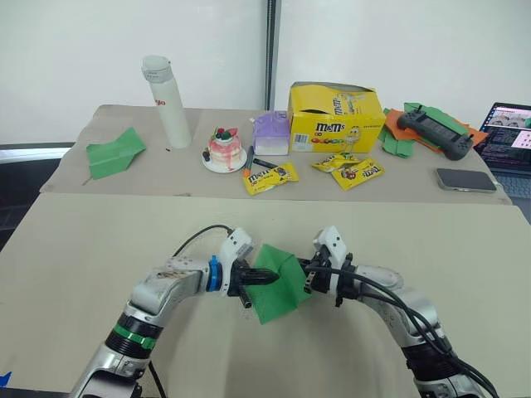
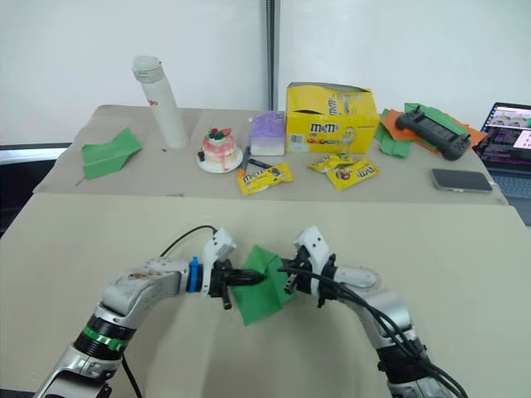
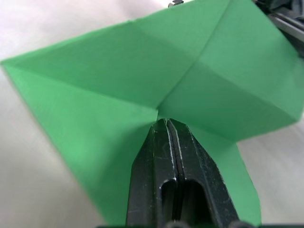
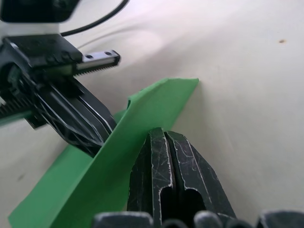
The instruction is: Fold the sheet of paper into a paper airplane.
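The sheet of paper is bright green, creased and partly folded, and is held just above the near tan table, between my two arms. My left gripper is shut on its left side, the paper buckling into a fold at the fingertips. My right gripper pinches the opposite edge, fingers pressed together with the paper standing on edge against them. The two grippers point at each other, their fingertips much less than a paper's width apart.
The far table holds a green paper plane, a white bottle, a small cake, a purple box, a yellow M&M's box, candy packets, a controller on green-and-orange paper shapes, a phone and a laptop.
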